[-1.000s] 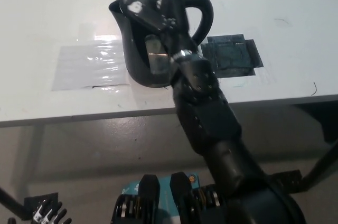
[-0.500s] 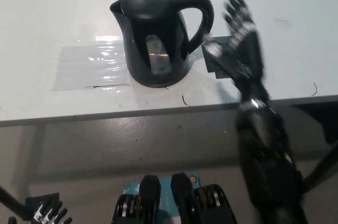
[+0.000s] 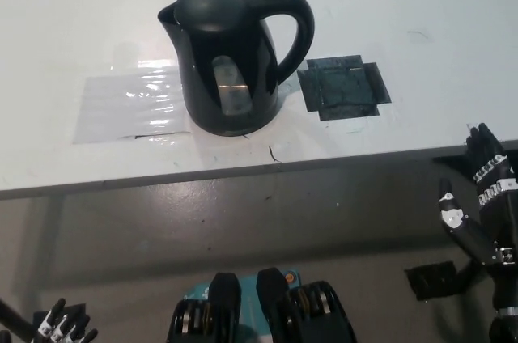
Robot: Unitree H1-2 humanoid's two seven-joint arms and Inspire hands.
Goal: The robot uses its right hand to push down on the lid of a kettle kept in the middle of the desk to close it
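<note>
Black against the grey floor, my right robot hand (image 3: 484, 201) now hangs low at the right edge of the frame, below the tabletop's (image 3: 421, 60) near edge, its fingers spread and holding nothing. A second ago it lay pressed across the top of the kettle (image 3: 229, 56); half a second ago it had lifted clear and hovered beside the handle (image 3: 296, 23). My black left robot hand (image 3: 58, 327) rests at the lower left corner, only its fingertips in view, so I cannot tell whether it is released or clenched.

Farther off, the kettle stands upright near the middle of the tabletop, touched by nothing, its spout to the left and handle to the right. Its base sits partly on a sheet of clear film (image 3: 133, 104) taped flat, and a dark taped patch (image 3: 343, 86) lies just beside it on the handle side. The lid (image 3: 212, 5) reads as a smooth dome flush with the body, with no gap I can make out from above.

My judgement: the push is done and the lid looks seated, so the task appears essentially complete, with the arm pulled well back. The whole picture has shifted slightly, so the kettle's small change of place in frame is the camera's, not the kettle's.
</note>
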